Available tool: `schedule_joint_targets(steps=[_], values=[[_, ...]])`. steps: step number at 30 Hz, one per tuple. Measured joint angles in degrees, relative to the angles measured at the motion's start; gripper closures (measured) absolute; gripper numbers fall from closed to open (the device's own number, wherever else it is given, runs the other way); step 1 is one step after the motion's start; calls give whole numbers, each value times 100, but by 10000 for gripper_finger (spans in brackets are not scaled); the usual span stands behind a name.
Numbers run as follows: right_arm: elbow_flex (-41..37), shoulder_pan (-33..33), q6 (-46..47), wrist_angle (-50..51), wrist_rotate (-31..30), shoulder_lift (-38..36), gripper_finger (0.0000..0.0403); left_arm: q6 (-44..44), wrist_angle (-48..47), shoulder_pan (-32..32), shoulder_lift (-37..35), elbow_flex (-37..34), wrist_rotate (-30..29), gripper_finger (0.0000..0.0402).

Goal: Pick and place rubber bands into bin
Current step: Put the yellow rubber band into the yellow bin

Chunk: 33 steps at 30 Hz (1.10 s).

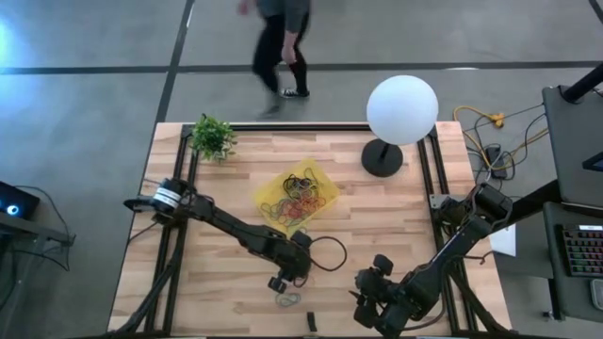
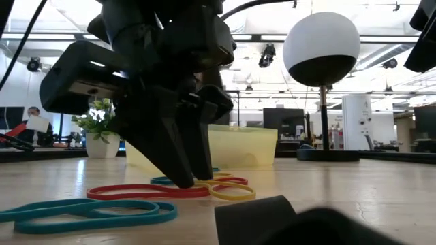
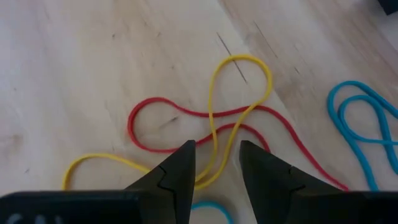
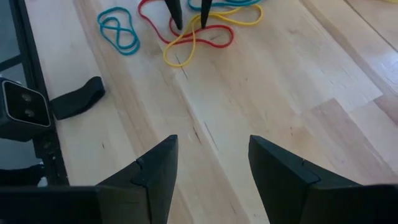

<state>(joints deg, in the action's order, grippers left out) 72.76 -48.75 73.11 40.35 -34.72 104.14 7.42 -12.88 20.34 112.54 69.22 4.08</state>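
Loose rubber bands lie flat on the wooden table near its near edge: a yellow band [image 3: 239,68] crossing a red band [image 3: 161,106], and a blue band [image 3: 357,124] beside them. The yellow bin [image 1: 320,176] sits mid-table with several more bands inside. My left gripper [image 3: 214,149] points down, open, with its tips on either side of the strand where yellow and red cross. In the low view the left gripper [image 2: 185,178] reaches table level. My right gripper [image 4: 211,158] is open and waits over bare wood to the right of the bands. My left gripper comes from above with its fingertips [image 2: 182,182] down among the yellow band [image 2: 228,192] and red band [image 2: 146,192]. One yellow strand [image 3: 214,140] runs between the open fingers. I cannot tell whether they touch it.
A white lamp globe [image 1: 402,108] on a black round base [image 1: 382,158] stands at the far right, and a small potted plant [image 1: 212,137] at the far left. A dark oblong piece [image 4: 78,99] lies near the near edge. A person [image 1: 283,42] walks beyond the table.
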Motion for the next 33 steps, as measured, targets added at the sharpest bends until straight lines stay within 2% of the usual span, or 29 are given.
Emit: schedule_joint_targets(steps=[10, 24, 29, 33], values=[[-72, -2, 149, -19, 4, 0, 221, 0, -393, 0, 141, 312, 37, 295], [-130, 0, 147, -27, 4, 0, 221, -406, -682, -23, 148, 329, 200, 361], [-130, 2, 147, -30, 4, 0, 221, -489, -693, -24, 272, 354, 237, 396], [-130, 4, 174, -32, 4, 0, 221, -660, -630, -24, 301, 385, 214, 400]])
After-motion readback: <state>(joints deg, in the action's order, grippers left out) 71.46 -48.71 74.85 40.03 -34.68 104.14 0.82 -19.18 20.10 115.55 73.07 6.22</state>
